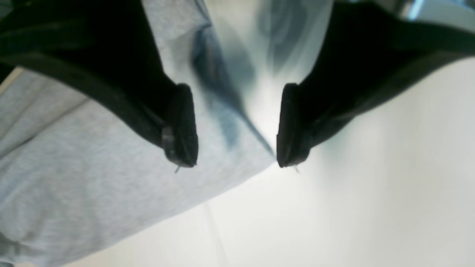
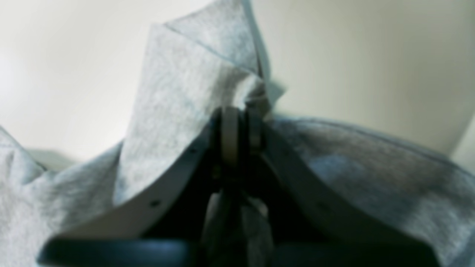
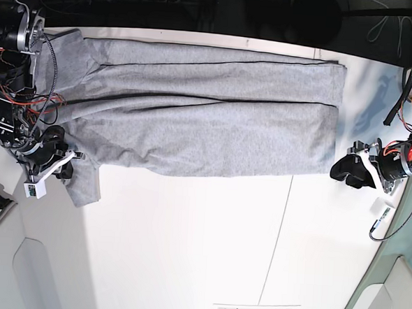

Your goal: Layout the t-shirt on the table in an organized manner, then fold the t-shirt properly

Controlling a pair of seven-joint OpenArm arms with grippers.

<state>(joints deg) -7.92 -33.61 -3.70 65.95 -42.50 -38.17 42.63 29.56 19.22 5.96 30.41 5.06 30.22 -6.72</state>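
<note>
2 grippers and 1 garment on record. Item 1, the t-shirt point(image 3: 208, 119): heather-grey, spread lengthwise across the far half of the table point(image 3: 186, 251), several long creases running along it, one sleeve drooping toward the near side at the base view's left; neck and any lettering are not visible, and the shirt's far-left end is partly covered by arm hardware and cables. Item 2, right gripper point(image 2: 239, 111): jaws pressed together on a pinched peak of grey cloth, which stands up in a fold above the fingertips; more fabric lies behind both fingers, leaving most of them in view, and the wrist view is soft-focused. In the base view this gripper point(image 3: 67, 161) sits at the sleeve's edge, its tips too small to make out. Item 3, left gripper point(image 1: 237, 155): jaws spread wide, nothing between them, hovering over a corner of the shirt point(image 1: 92, 167) where cloth meets bare white tabletop point(image 1: 352, 204); a blurred dark shadow lies on the fabric between the fingers. In the base view it point(image 3: 350, 170) stands just beside the shirt's hem corner, whether touching cannot be told.
</note>
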